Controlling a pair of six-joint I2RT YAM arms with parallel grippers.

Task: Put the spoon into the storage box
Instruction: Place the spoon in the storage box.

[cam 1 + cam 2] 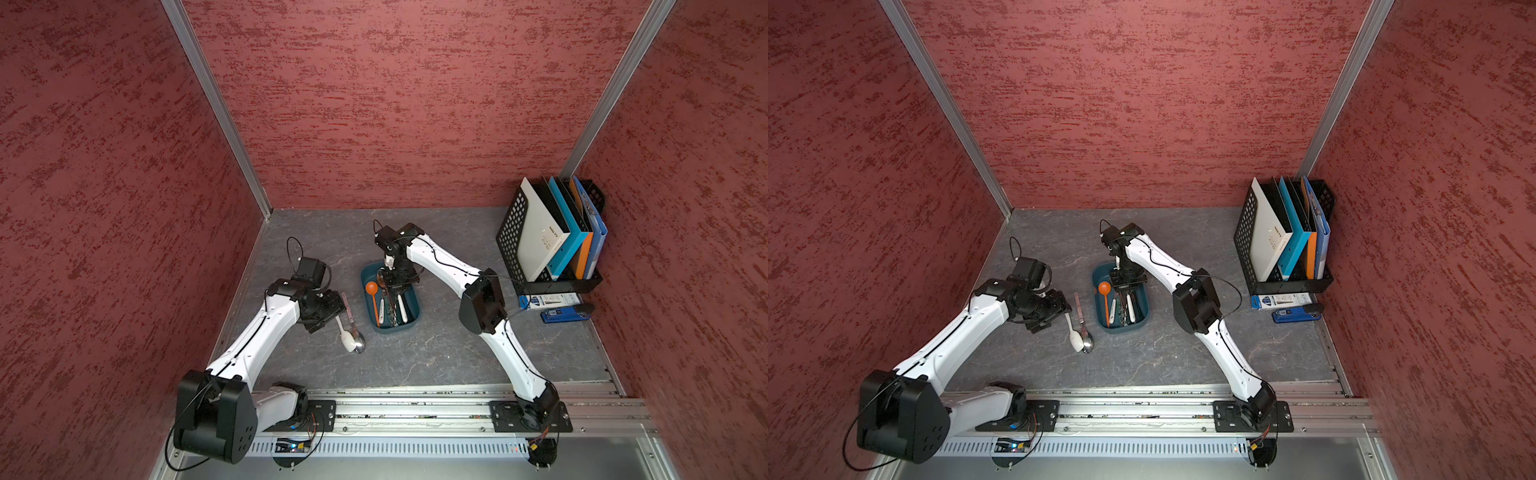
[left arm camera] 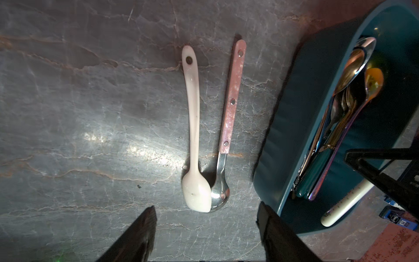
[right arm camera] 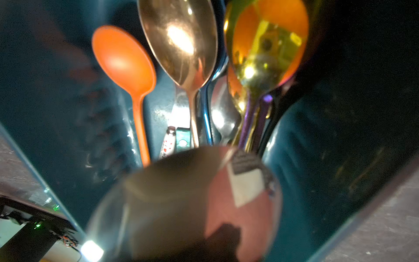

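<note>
Spoons lie on the grey table point(image 1: 436, 353), on the left of the storage box point(image 1: 395, 329): a white spoon point(image 2: 193, 118) and a pink-handled spoon point(image 2: 232, 102), side by side with bowls touching. Each has its bowl toward the robot's rail and its handle pointing away to the back wall, so the long axis runs near to far, leaning slightly left. The left gripper point(image 2: 205, 215) hangs over the two bowls, fingers wide apart, nothing between them.

The storage box has its long side also near to far. The spoons inside follow this axis the other way round: handles near, bowls far. An orange spoon point(image 1: 371, 287), a copper spoon point(image 3: 181, 40) and a rainbow-coloured spoon point(image 3: 267, 40) are among them. The right gripper point(image 1: 397, 280) reaches down into the far end of the box, closed. In the right wrist view a blurred mirror-bright spoon bowl point(image 3: 181, 204) hides its fingers, so I cannot tell if it grips this one.

Farther back on the right stands a black file rack point(image 1: 509, 241) with folders. The print on the white folder point(image 1: 540, 232) is too small to read, as also on the carton point(image 1: 548, 300) beside the blue stapler point(image 1: 563, 313).
</note>
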